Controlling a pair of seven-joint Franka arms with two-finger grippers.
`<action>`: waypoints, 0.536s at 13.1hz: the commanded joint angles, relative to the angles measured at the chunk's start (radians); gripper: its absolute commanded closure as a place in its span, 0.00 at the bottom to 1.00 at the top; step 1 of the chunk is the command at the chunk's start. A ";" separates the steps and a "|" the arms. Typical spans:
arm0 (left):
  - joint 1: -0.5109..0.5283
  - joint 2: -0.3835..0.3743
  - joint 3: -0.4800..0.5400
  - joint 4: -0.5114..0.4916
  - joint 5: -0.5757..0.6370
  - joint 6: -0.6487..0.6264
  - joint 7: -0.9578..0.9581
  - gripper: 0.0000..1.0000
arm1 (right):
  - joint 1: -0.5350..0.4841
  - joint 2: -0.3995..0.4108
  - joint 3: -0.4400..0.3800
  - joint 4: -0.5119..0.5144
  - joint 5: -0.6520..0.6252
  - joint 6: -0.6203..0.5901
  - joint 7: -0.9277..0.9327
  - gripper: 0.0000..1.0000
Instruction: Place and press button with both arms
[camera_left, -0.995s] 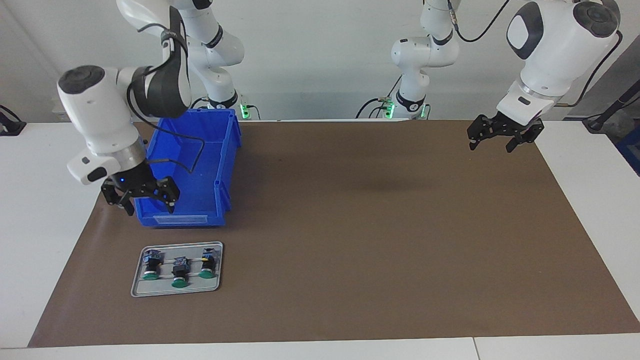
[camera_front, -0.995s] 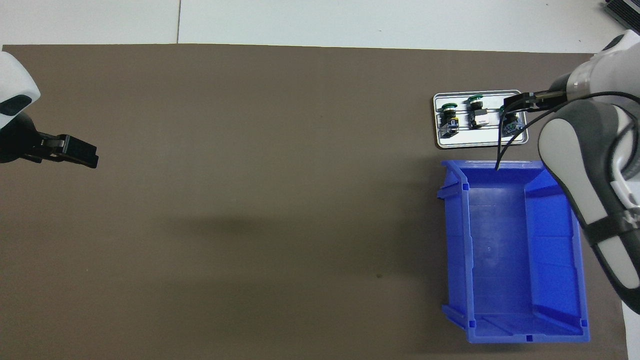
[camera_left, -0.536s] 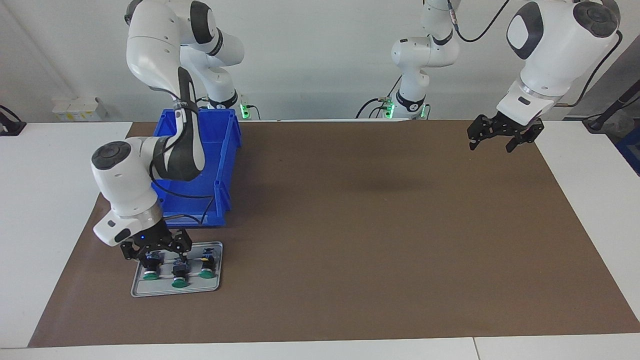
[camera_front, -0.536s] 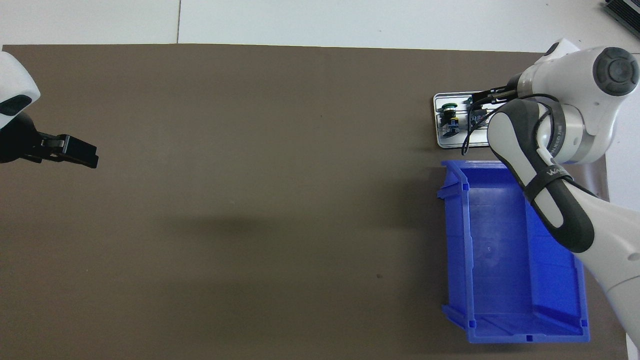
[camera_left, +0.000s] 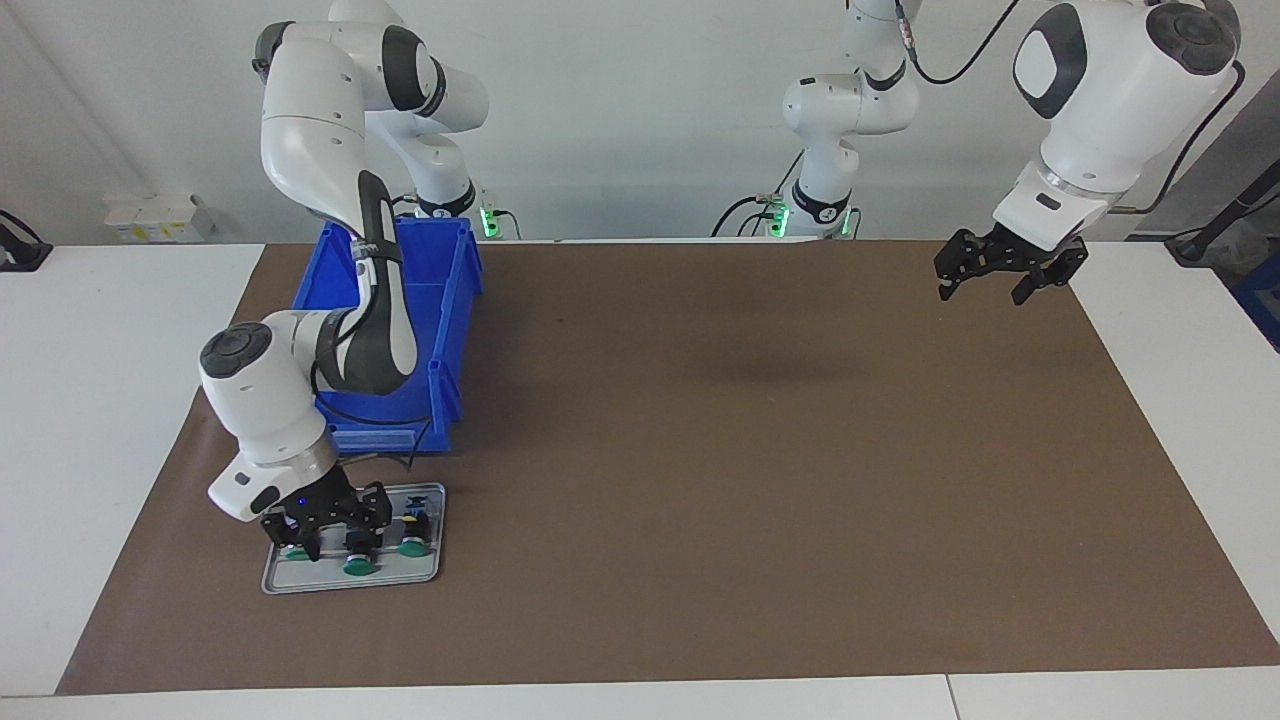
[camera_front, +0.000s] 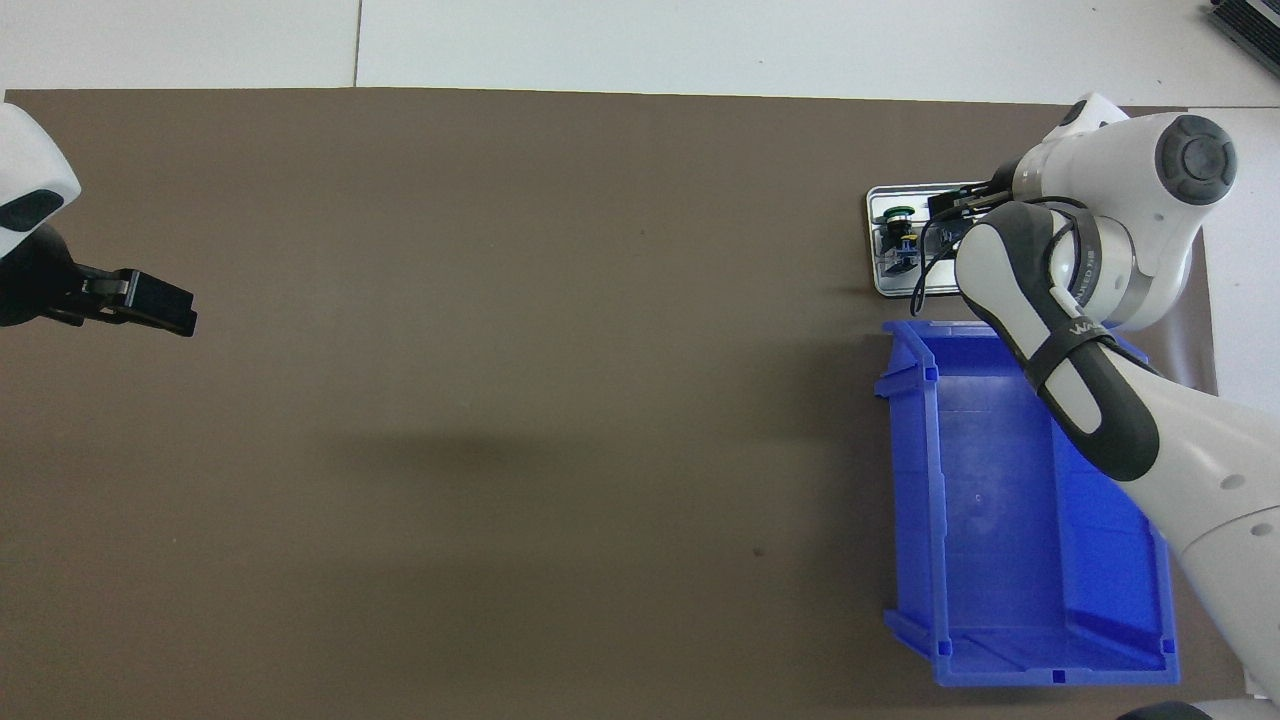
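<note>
Right gripper (camera_left: 325, 520): black two-finger pincer, low over the small grey metal tray (camera_left: 300, 580), its fingers straddling the buttons at the tray's outer end; whether it clasps one cannot be told.
Buttons: three small push-button switches lying on their sides in the tray, round green mushroom caps pointing away from the robots, black cylindrical bodies, blue-grey bases.
Middle button (camera_left: 359, 565): green cap showing just beneath the right gripper.
End button (camera_left: 411, 545): just beside the right gripper, toward the table's middle, untouched.
Blue plastic bin (camera_left: 445, 330): open-topped, close by the right gripper, on the robots' side of the tray.
Left gripper (camera_left: 1005, 272): waiting, fingers spread and empty, above the brown mat (camera_left: 750, 450), well apart from the tray.
</note>
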 joint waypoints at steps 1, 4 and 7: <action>0.008 -0.032 -0.004 -0.036 -0.010 0.001 0.001 0.00 | -0.015 0.004 0.016 -0.035 0.029 0.027 -0.055 0.16; 0.008 -0.032 -0.004 -0.036 -0.010 0.001 0.001 0.00 | -0.016 0.006 0.015 -0.042 0.029 0.029 -0.059 0.20; 0.008 -0.032 -0.004 -0.036 -0.010 0.001 0.001 0.00 | -0.019 0.003 0.015 -0.074 0.029 0.046 -0.073 0.32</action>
